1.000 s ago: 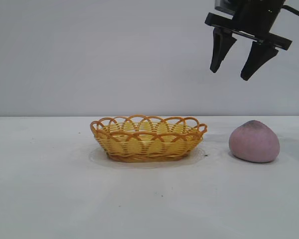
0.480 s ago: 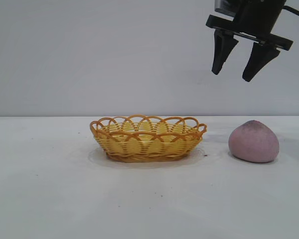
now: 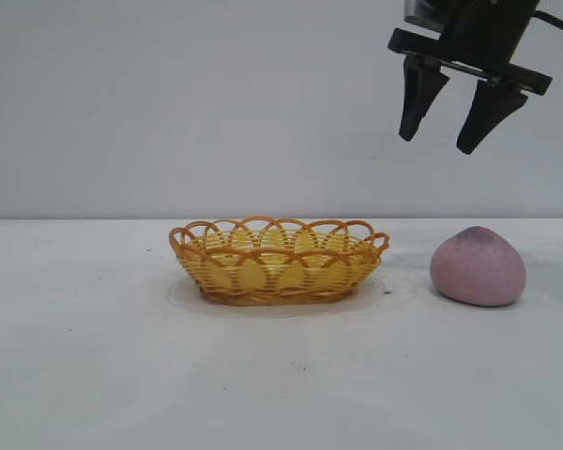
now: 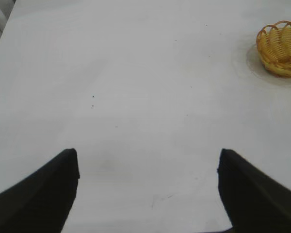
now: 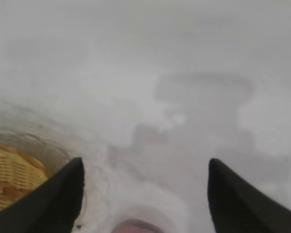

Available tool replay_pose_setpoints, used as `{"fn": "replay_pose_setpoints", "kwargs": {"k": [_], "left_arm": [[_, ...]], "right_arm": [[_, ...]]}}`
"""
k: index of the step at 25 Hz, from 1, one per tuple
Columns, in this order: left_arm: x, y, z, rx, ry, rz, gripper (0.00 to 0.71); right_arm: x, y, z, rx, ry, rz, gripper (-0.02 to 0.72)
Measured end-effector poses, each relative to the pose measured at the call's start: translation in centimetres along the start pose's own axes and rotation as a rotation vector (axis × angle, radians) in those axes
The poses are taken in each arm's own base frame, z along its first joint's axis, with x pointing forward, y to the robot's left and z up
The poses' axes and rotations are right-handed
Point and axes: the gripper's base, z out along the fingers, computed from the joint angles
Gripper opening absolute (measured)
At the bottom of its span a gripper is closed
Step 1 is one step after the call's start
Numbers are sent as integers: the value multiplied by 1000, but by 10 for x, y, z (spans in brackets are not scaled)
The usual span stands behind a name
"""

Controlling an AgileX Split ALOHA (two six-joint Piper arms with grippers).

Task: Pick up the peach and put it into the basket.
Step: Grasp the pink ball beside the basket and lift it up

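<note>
**Right gripper open above peach, grasp not started**

Right gripper (image 3: 448, 142) jaws spread wide, nothing between them, hanging high above the table, above and slightly toward the basket side of the peach (image 3: 478, 266). Right wrist view shows both fingertips (image 5: 63, 191) framing bare table, with only a pink sliver of the peach (image 5: 136, 226) at the frame edge and a corner of the basket (image 5: 12, 182) off to one side.

Left gripper (image 4: 148, 189) also wide open, holding nothing, parked over bare table (image 4: 136, 73) well apart from the basket (image 4: 281, 48); out of the exterior view.

Peach sits on the table just beside the basket (image 3: 280, 261), not touching it, darker pointed top up. Basket looks empty, though its floor is mostly hidden behind the rim, so hard to confirm.

Risks, judged from here: gripper seems not centred over the fruit, so a straight descent could land one finger on the rounded top and roll it away or against the basket. Matte round skin could slip from a shallow pinch. A low carry could clip the scalloped rim and shove the light basket.

No brands, labels or writing readable anywhere.
</note>
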Motion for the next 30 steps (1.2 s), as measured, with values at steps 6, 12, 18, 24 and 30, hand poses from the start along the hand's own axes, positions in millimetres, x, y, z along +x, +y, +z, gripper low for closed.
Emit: {"fn": "replay_pose_setpoints", "kwargs": {"k": [6, 12, 18, 24, 30], "left_arm": [[0, 0, 0, 0, -2, 0, 515], [0, 0, 0, 0, -2, 0, 515], [0, 0, 0, 0, -2, 0, 515], [0, 0, 0, -13, -2, -8, 515], [0, -1, 0, -52, -1, -31, 515]], "right_arm": [[0, 0, 0, 0, 0, 0, 460], [0, 0, 0, 0, 0, 0, 460], [1, 0, 0, -3, 13, 0, 460], [2, 1, 0, -6, 25, 0, 460], [3, 1, 0, -8, 33, 0, 460]]}}
